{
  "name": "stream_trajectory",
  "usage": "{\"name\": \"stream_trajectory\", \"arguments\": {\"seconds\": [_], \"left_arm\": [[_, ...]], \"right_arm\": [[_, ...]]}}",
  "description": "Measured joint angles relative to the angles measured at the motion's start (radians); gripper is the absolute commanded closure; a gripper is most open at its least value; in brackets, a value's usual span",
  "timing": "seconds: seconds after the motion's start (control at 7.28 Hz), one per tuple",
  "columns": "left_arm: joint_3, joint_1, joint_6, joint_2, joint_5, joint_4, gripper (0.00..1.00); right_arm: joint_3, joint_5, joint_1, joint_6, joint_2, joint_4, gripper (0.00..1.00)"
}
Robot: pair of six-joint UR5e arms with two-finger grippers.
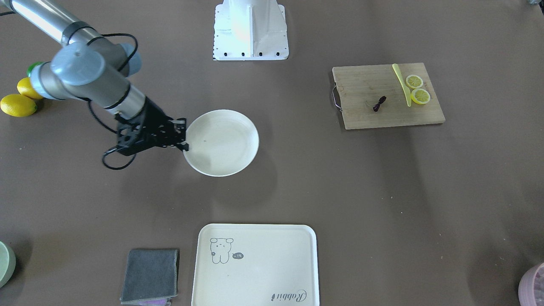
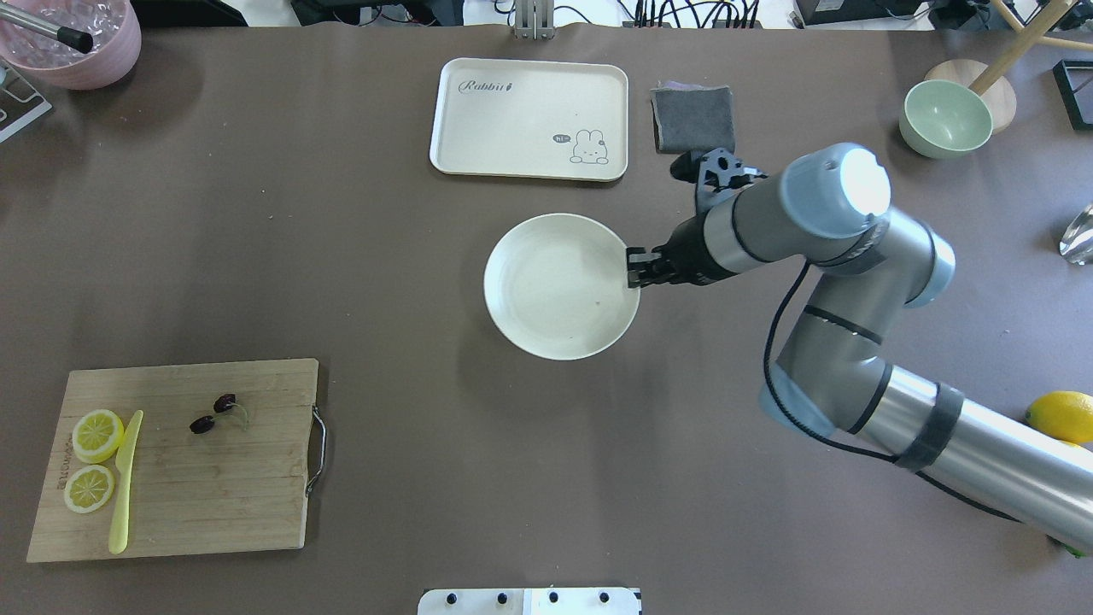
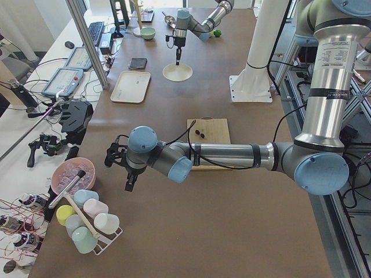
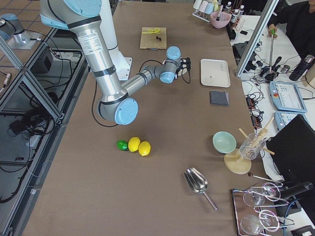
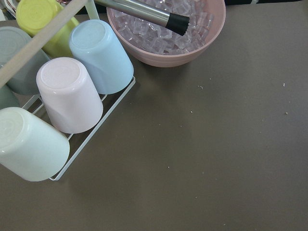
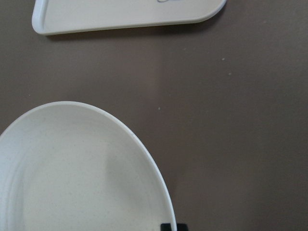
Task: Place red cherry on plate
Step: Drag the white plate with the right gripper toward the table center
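The red cherry [image 1: 379, 103] [image 2: 213, 412], a tiny dark pair on pale stems, lies on a wooden cutting board [image 1: 384, 110], far from both grippers. The round cream plate [image 1: 225, 144] [image 2: 555, 290] is empty and casts an offset shadow, as if slightly raised. My right gripper [image 1: 184, 136] [image 2: 634, 269] is shut on the plate's rim; in the right wrist view the rim [image 6: 144, 159] runs down to a dark fingertip [image 6: 173, 226]. My left gripper [image 3: 130, 180] hangs near a pink bowl of ice [image 3: 69, 176]; it is wide open.
Two lemon slices [image 1: 417, 88] and a yellow knife [image 1: 401, 83] share the board. A rectangular cream tray [image 1: 255, 265] and grey cloth [image 1: 151, 275] lie beyond the plate. Whole lemons [image 1: 19, 104] sit by the right arm. Upturned cups [image 5: 67, 91] stand beside the ice bowl.
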Motion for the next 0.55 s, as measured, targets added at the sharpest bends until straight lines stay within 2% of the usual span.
{"name": "stream_trajectory", "arguments": {"seconds": [0.14, 0.41, 0.55], "left_arm": [[0.000, -0.001, 0.000, 0.002, 0.000, 0.000, 0.02], [-0.001, -0.003, 0.000, 0.004, 0.000, 0.000, 0.02], [-0.002, -0.004, 0.001, 0.005, 0.000, 0.000, 0.02]], "right_arm": [[-0.005, -0.057, -0.051, 0.015, 0.039, -0.055, 1.00], [-0.035, -0.110, -0.097, 0.020, 0.064, -0.088, 1.00], [-0.044, -0.117, -0.103, 0.019, 0.067, -0.090, 0.83]]}}
